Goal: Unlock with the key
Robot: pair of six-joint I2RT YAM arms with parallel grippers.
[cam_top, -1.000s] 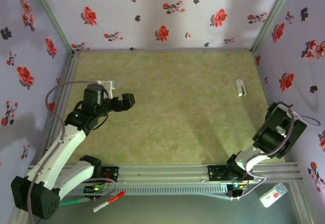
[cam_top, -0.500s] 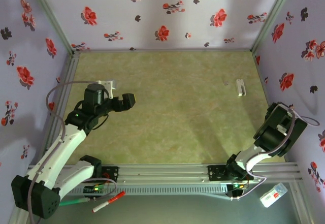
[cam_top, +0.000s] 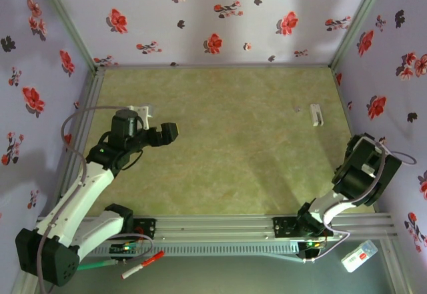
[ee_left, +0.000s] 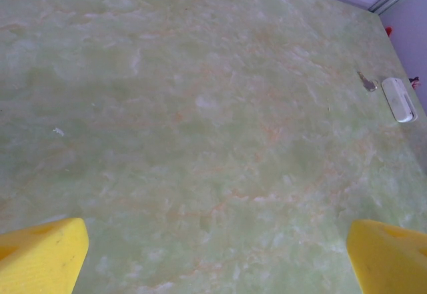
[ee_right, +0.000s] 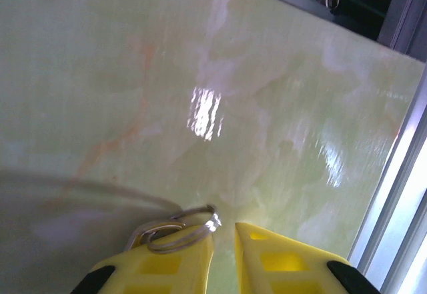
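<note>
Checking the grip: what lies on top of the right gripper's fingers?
Metal rings rest at the tip of one finger. Whatever hangs from them is covered by that finger; whether they are gripped cannot be told.

L arm (cam_top: 77, 191), white links w/ black joints, rises from its base at near left, leans fwd, bends at the elbow; wrist turns toward the right. L gripper (cam_top: 169, 133), black body w/ yellow fingertips (ee_left: 41, 257): jaws spread wide, tips at opposite corners of the wrist view, nothing btwn them, aimed down at a slant. R arm (cam_top: 363, 171), same white-and-black build, sits folded tight at far right, upper links doubled back above its base. R gripper (ee_right: 223, 261), yellow fingers (ee_right: 287, 264) nearly together, thin gap btwn tips, pointing downward.
</note>
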